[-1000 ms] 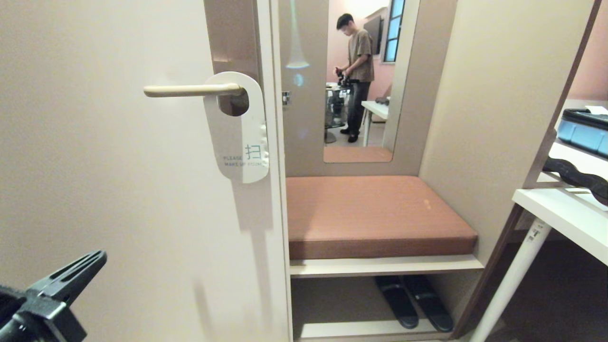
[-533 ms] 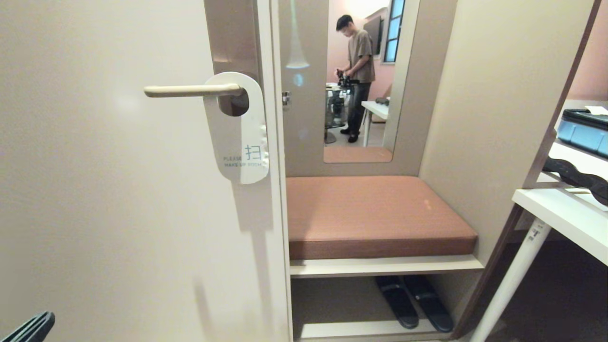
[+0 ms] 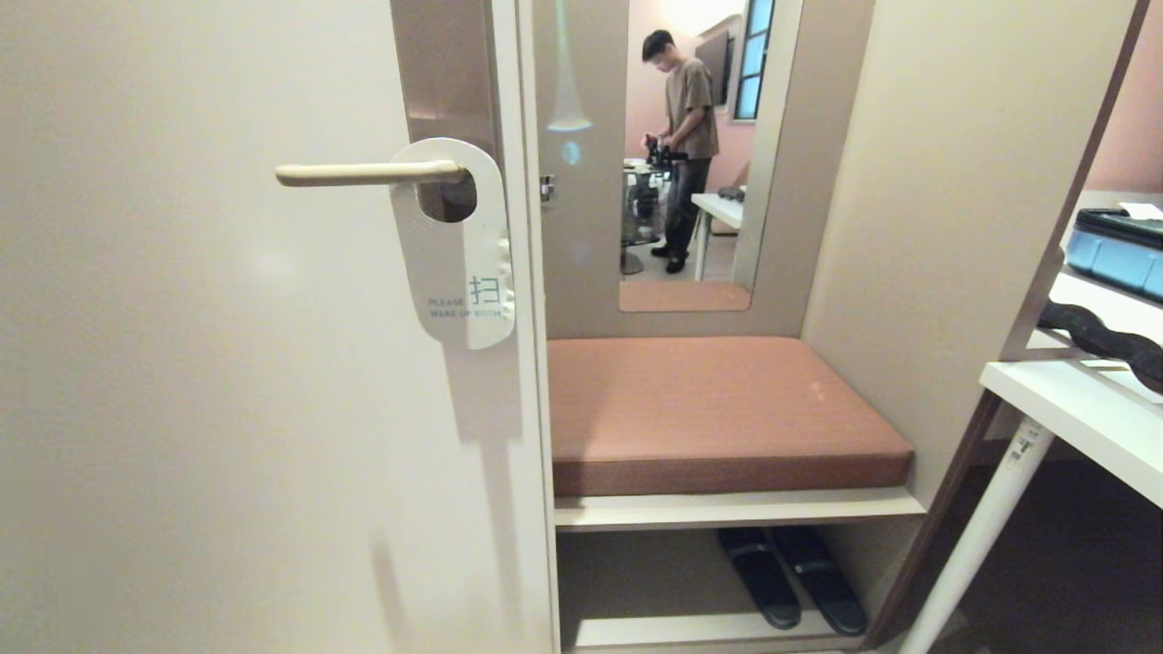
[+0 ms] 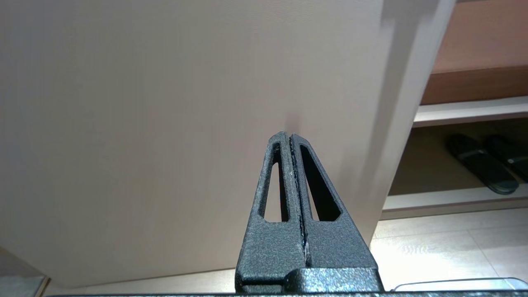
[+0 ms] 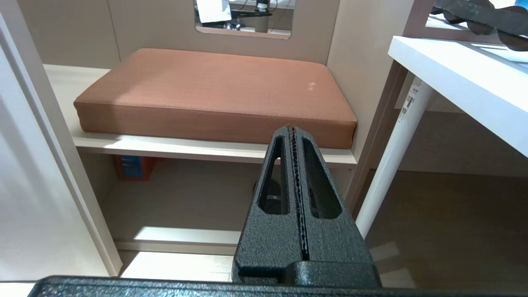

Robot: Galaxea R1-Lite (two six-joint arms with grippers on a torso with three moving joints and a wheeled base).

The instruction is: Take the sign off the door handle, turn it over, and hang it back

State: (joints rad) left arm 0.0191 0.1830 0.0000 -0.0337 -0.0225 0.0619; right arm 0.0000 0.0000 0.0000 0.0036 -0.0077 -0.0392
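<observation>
The sign hangs on the door handle by its big hole, its white side with "PLEASE MAKE UP ROOM" facing me. The handle is a cream lever on a tall brownish plate. Neither arm shows in the head view. My left gripper is shut and empty, low down, pointing at the bare lower part of the door. My right gripper is also shut and empty, parked low and pointing toward the bench.
Right of the door stands a bench with a brown cushion; dark slippers lie under it. A mirror shows a person. A white table with a slanted leg stands at the right.
My left gripper has dropped out of the head view at the lower left corner. The sign and handle have not moved.
</observation>
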